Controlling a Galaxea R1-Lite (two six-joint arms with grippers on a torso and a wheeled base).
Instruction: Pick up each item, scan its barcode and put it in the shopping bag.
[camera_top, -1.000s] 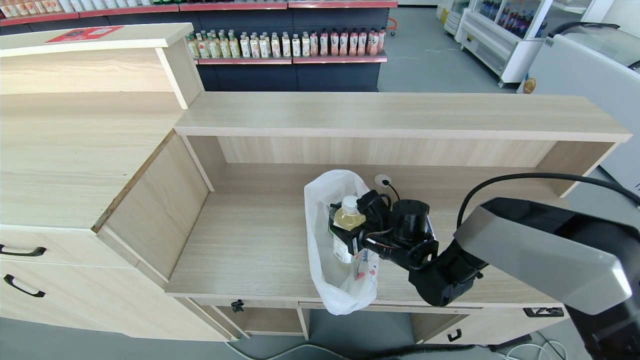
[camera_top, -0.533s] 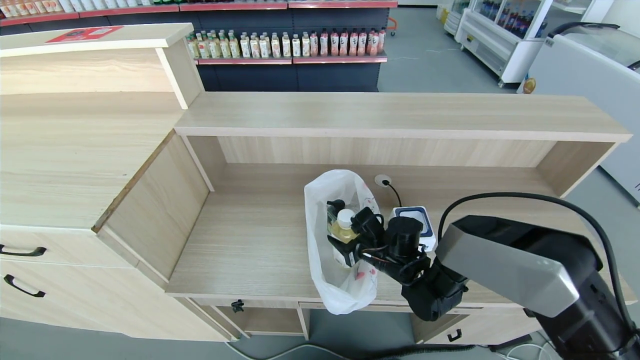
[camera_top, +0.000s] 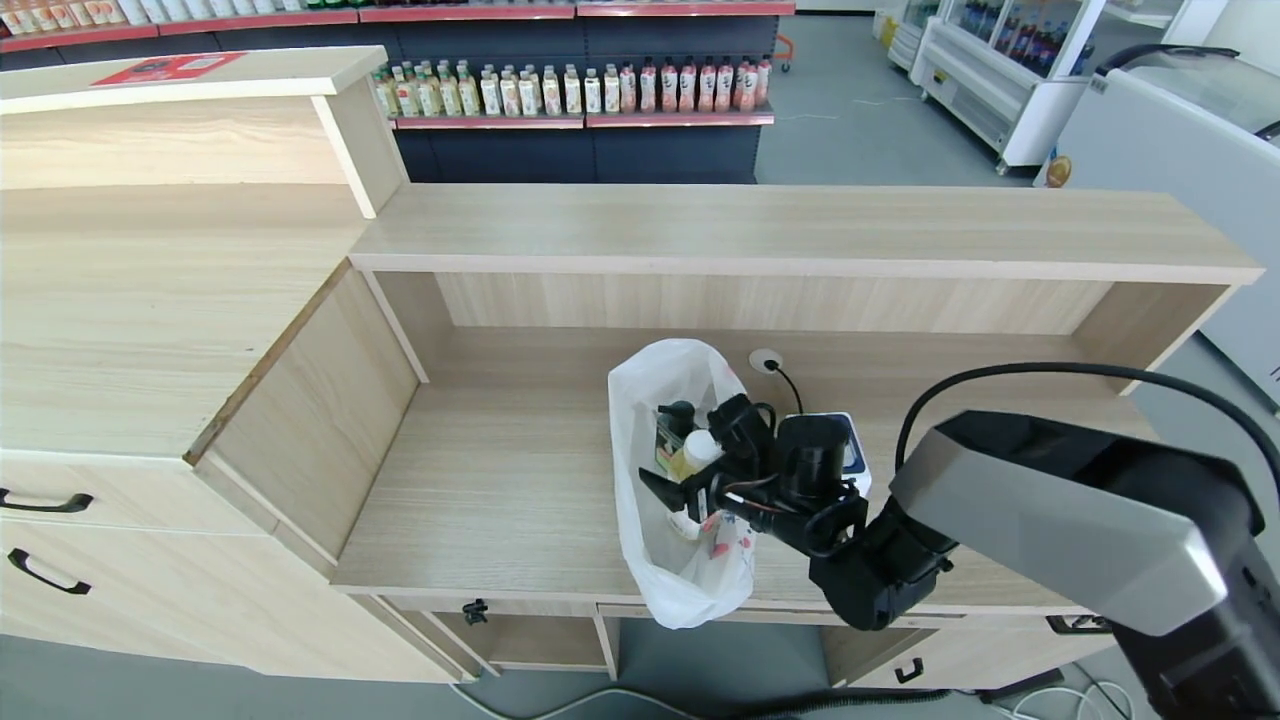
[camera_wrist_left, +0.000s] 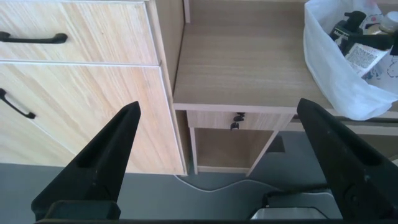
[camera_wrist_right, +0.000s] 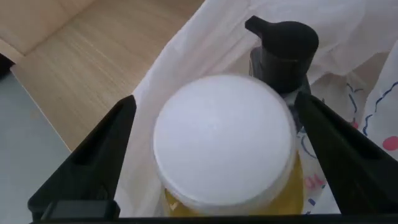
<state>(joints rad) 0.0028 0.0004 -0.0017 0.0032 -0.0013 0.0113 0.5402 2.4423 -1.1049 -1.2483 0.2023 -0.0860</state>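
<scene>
- Right gripper: fingers spread wide above the bag, holding nothing.
- Bottle, with white cap and yellow liquid, stands upright in the bag between the fingers. I cannot tell if they touch it.
- Pump bottle, black head, just beside it in the bag.
- Bag stands on the counter near its front edge, with the scanner beside it.
- Left gripper: fingers apart, empty, high and well apart from the bag.

Wooden counter, bottle shelves behind, drawers, glass-door fridge
</scene>
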